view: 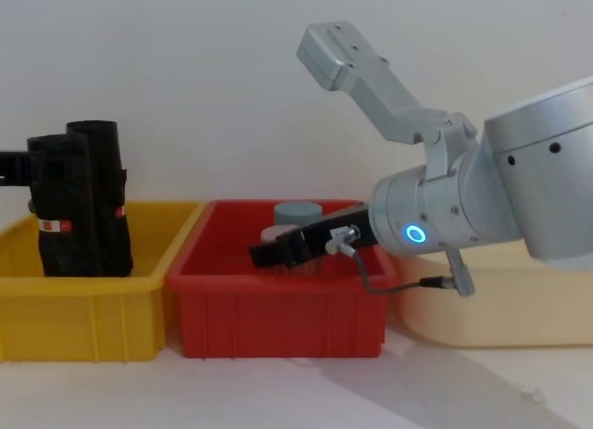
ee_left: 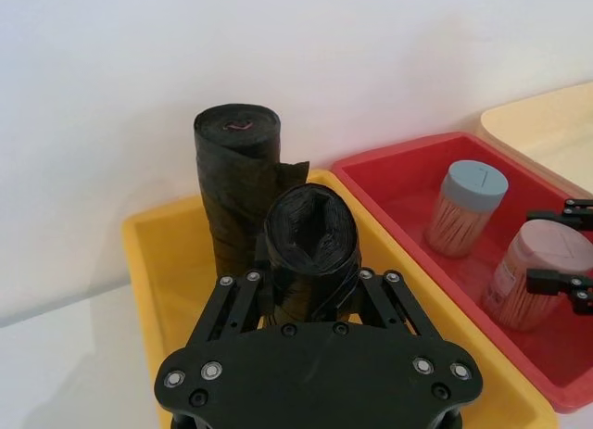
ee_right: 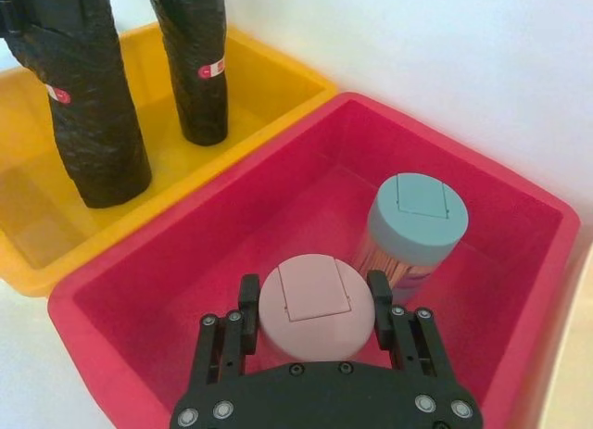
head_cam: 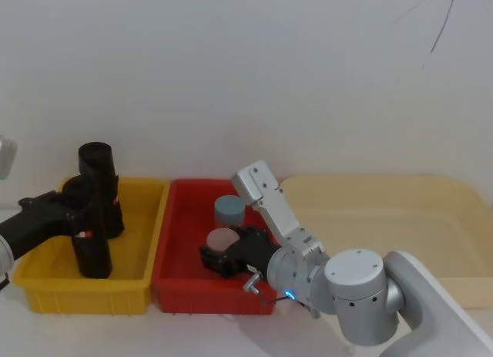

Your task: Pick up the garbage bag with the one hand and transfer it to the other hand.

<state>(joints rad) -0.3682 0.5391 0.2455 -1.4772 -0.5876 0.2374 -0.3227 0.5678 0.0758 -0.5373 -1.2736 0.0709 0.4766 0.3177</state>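
The garbage bag (ee_right: 93, 123) is wrinkled matt plastic, the red bin (head_cam: 208, 295) glossy.

1. I see a white table (head_cam: 192, 334) running along the bottom of the head view, up to a white wall.
2. A yellow plastic bin (head_cam: 85, 295) stands on it at lower left.
3. A red plastic bin (head_cam: 200, 295) stands just right of the yellow one, at lower centre; their rims are close, but I can't tell if they touch.
4. A shallow cream tray (head_cam: 400, 210) lies at the right, just beside the red bin.
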